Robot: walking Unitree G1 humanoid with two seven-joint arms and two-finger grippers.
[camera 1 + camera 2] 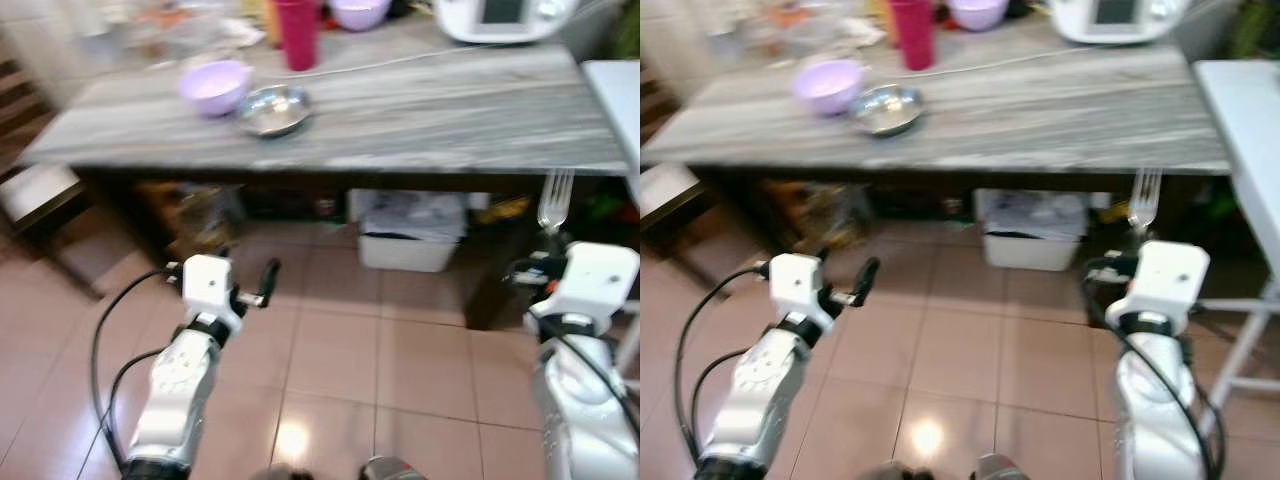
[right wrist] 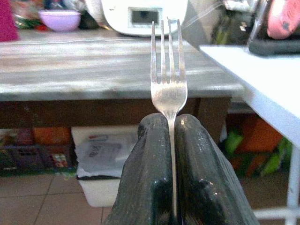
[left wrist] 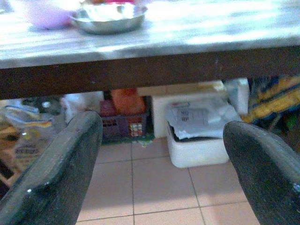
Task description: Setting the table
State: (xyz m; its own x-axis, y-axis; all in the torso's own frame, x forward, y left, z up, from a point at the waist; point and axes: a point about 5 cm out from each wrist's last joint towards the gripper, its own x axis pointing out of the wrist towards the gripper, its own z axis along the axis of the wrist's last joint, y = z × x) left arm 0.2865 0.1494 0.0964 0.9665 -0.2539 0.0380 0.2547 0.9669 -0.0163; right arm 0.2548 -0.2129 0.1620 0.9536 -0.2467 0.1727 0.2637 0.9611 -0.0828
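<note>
the right gripper (image 2: pixel 171 136) was clenched on a fork (image 2: pixel 168 84), its two black fingers pinching the handle so the tines stood upright, slightly above and in front of the table (image 1: pixel 450 110) edge near its right end. the left gripper (image 1: pixel 262 285) was released, fingers spread wide with nothing between them, held over the floor (image 1: pixel 350 350) in front of the table.

to do this step well, the fork probably needed to be moved forward over the table first, then tipped flat and laid on bare wood; the firm, centred grip looked good for that. the risk was the tines catching the edge on the way over.

the grey wood-grain table carried a purple bowl (image 1: pixel 214 86) touching a steel bowl (image 1: pixel 273 108) on the left, a red cup (image 1: pixel 297 35) behind them, and a white appliance (image 1: pixel 505 18) at the far right. a white bin (image 1: pixel 408 235) sat underneath on pink tiles, and a white side table (image 1: pixel 615 90) stood to the right.
</note>
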